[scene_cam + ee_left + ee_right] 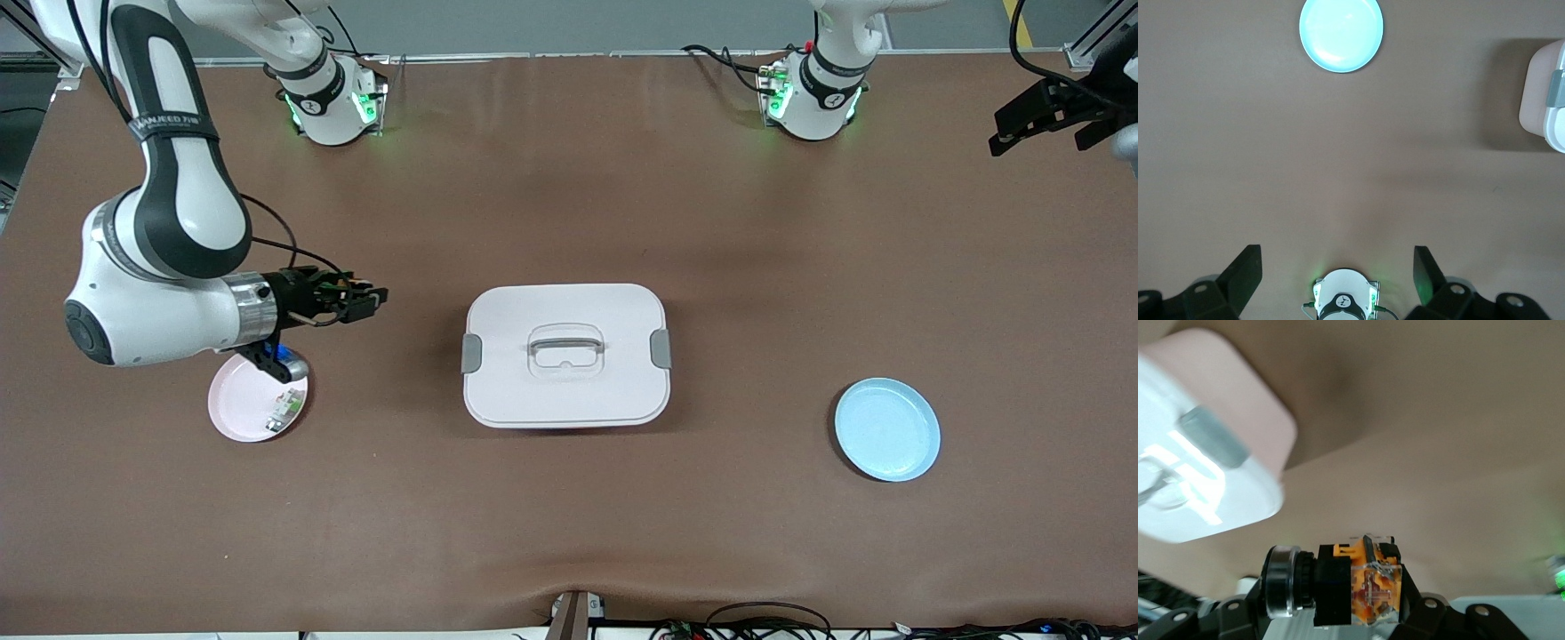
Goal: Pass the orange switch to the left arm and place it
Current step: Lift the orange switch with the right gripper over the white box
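My right gripper [363,300] is shut on the orange switch [1358,585], a black body with an orange and clear end, held sideways. It hangs over the table between the pink plate [238,411] and the white lidded box [566,356], pointing toward the box. The box also shows in the right wrist view [1205,467]. My left gripper [1045,114] is open and empty, raised at the left arm's end of the table. In the left wrist view its fingers [1245,273] stand wide apart at its lower edge.
The pink plate holds a small white-and-green component [283,413]. A blue plate [886,429] lies toward the left arm's end; it also shows in the left wrist view [1341,33], as does a corner of the box [1546,93]. Cables lie along the table's near edge.
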You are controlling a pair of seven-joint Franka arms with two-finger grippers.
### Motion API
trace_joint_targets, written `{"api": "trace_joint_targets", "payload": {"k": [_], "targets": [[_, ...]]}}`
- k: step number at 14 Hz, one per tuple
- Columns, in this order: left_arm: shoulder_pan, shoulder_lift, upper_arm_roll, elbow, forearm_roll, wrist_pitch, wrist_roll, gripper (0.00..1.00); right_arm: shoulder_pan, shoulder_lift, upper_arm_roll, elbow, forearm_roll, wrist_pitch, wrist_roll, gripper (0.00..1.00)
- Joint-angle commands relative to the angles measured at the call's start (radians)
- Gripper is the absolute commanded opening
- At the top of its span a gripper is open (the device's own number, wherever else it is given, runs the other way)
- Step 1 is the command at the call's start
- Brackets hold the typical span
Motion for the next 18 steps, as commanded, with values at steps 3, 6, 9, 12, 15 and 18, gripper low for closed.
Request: {"api": "trace_joint_targets", "payload": {"k": [3,6,9,12,15,18], "targets": [[0.002,-0.004,-0.003,0.011,-0.015,-0.021,-0.004,1.00,0.083,-0.009,-0.008,0.047,0.209,-0.002,0.223,0.21],[0.002,-0.002,-0.005,0.011,-0.015,-0.021,-0.005,1.00,0.120,-0.008,-0.010,0.056,0.295,0.036,0.319,0.21],[0.002,-0.002,-0.005,0.014,-0.013,-0.021,-0.004,1.00,0.199,-0.008,-0.008,0.082,0.301,0.147,0.471,0.21],[0.002,-0.004,-0.003,0.014,-0.013,-0.021,-0.005,1.00,0.268,-0.003,-0.008,0.096,0.393,0.249,0.574,0.21],[0.002,-0.004,-0.005,0.014,-0.015,-0.021,-0.004,1.00,0.327,0.002,-0.008,0.099,0.460,0.364,0.640,0.21],[0.002,-0.004,-0.005,0.014,-0.013,-0.021,-0.004,1.00,0.380,0.008,-0.010,0.099,0.561,0.473,0.680,0.21]]}}
